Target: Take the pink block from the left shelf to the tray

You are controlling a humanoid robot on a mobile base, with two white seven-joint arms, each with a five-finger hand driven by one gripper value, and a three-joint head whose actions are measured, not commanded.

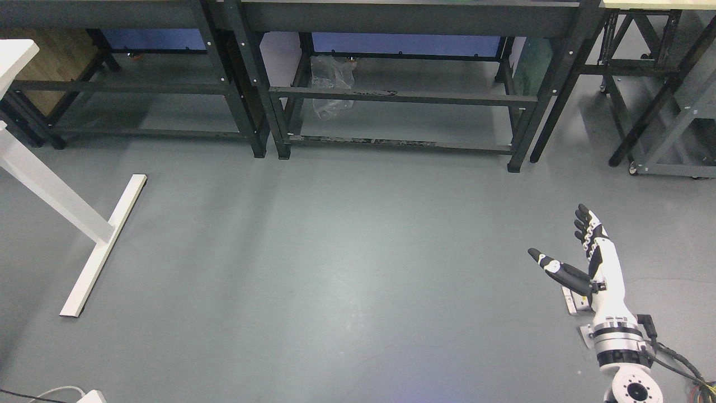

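Note:
My right hand rises from the lower right corner over the grey floor, white forearm and black fingers. Its fingers are stretched out and its thumb spread to the left, holding nothing. No pink block and no tray show in the head view. The left arm is out of the picture.
Dark metal workbench frames line the back, with crumpled clear plastic under the middle one. A white table leg and foot stand at the left. More black frames sit at the far right. Cables trail beside my right wrist.

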